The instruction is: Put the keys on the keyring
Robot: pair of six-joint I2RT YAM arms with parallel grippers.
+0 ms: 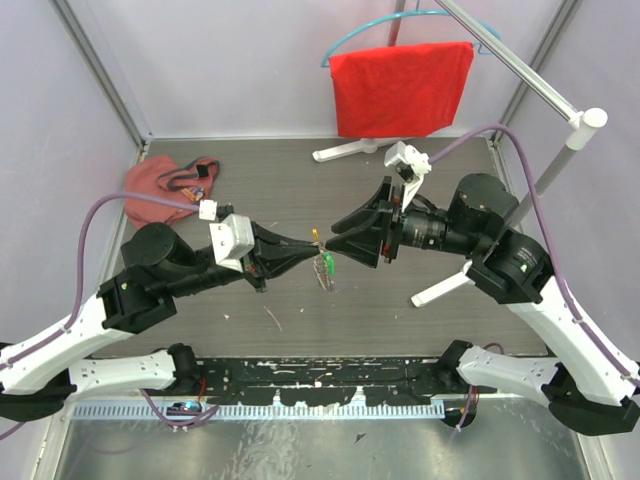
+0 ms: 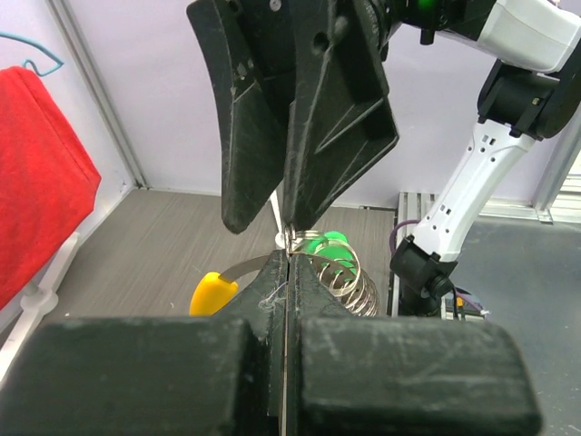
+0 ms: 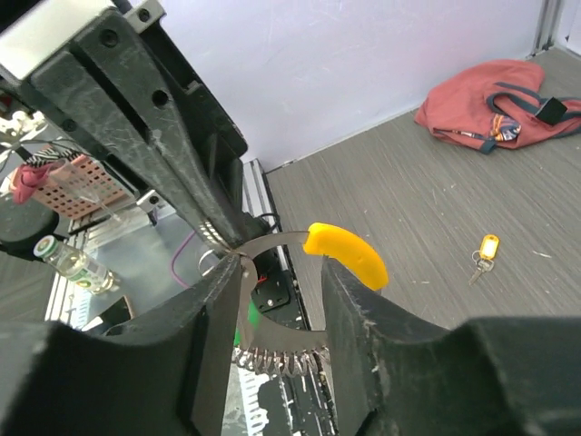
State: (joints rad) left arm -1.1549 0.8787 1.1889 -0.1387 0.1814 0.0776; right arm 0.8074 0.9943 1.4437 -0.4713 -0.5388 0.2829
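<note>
The keyring hangs above the table's middle, a silvery strip and coil with a curved orange segment. My left gripper is shut on its thin metal strip. A key with a green head hangs on the ring just past those fingertips. Facing it, my right gripper is open, its fingers either side of the ring, the left one touching the strip; the orange segment sticks up between them. A small yellow-gold key lies on the table beyond.
A red cloth pouch with cords lies at the back left. A red cloth hangs on a hanger at the back, on a white stand whose foot lies under my right arm.
</note>
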